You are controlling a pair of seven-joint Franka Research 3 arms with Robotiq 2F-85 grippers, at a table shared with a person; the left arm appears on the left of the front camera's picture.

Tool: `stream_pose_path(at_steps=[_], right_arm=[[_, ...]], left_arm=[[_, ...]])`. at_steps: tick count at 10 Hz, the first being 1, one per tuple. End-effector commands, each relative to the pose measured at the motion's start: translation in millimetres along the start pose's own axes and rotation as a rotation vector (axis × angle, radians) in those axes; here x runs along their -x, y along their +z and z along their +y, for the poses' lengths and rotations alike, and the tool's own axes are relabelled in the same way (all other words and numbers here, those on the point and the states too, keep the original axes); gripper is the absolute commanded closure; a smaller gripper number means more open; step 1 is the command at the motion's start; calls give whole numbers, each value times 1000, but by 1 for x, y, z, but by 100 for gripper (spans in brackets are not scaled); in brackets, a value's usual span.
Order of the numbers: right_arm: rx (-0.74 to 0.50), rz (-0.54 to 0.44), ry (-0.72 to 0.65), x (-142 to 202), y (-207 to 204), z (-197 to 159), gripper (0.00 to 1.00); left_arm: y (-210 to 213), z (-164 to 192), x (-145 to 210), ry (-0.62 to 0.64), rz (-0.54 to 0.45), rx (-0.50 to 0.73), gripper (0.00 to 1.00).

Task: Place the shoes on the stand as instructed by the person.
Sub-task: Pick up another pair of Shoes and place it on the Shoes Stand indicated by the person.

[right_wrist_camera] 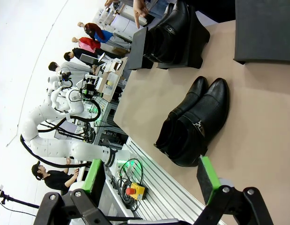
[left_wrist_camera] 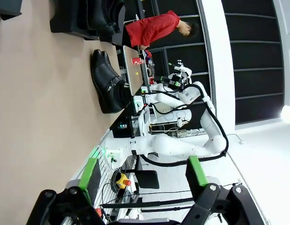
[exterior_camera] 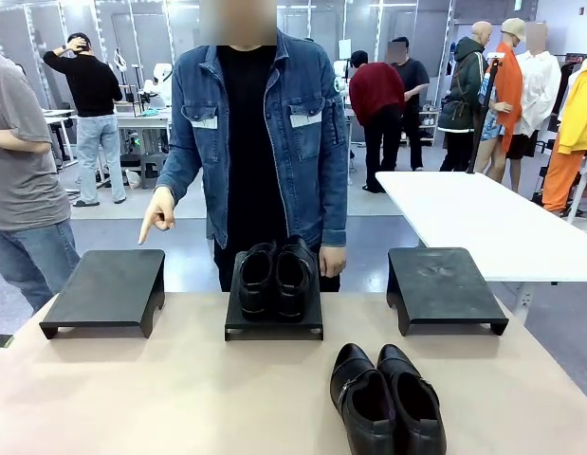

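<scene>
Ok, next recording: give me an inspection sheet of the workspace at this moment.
surface: beige table.
job's things: one shoe pair on the middle stand; second pair on the table; person's hand points down toward the bare left stand; right stand bare.
clutter: nothing seen.
hands: left hand open, holding nothing; right hand open, holding nothing.
cables: black cable along a white arm off the table.
surroundings: white table, people standing behind.

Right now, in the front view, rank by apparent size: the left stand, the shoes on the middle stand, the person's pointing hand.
1. left stand
2. shoes on the middle stand
3. pointing hand
</scene>
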State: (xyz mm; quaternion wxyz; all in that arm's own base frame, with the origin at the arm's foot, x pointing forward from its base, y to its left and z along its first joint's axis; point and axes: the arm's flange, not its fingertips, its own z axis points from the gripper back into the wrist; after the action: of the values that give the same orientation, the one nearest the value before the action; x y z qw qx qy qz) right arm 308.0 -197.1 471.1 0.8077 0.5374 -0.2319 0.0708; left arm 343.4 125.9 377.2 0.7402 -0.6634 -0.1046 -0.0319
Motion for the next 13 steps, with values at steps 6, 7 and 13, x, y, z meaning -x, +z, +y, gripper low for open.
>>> stream_pose_path(at_steps=[6, 7, 13], right_arm=[[-7, -4, 12, 0, 1, 1, 0], [-7, -4, 12, 0, 1, 1, 0], [-7, -4, 12, 0, 1, 1, 0]], left_arm=[[0, 0, 1, -1, 1, 14, 7], [0, 0, 1, -1, 1, 14, 7], [-40, -49, -30, -42, 170, -104, 7]])
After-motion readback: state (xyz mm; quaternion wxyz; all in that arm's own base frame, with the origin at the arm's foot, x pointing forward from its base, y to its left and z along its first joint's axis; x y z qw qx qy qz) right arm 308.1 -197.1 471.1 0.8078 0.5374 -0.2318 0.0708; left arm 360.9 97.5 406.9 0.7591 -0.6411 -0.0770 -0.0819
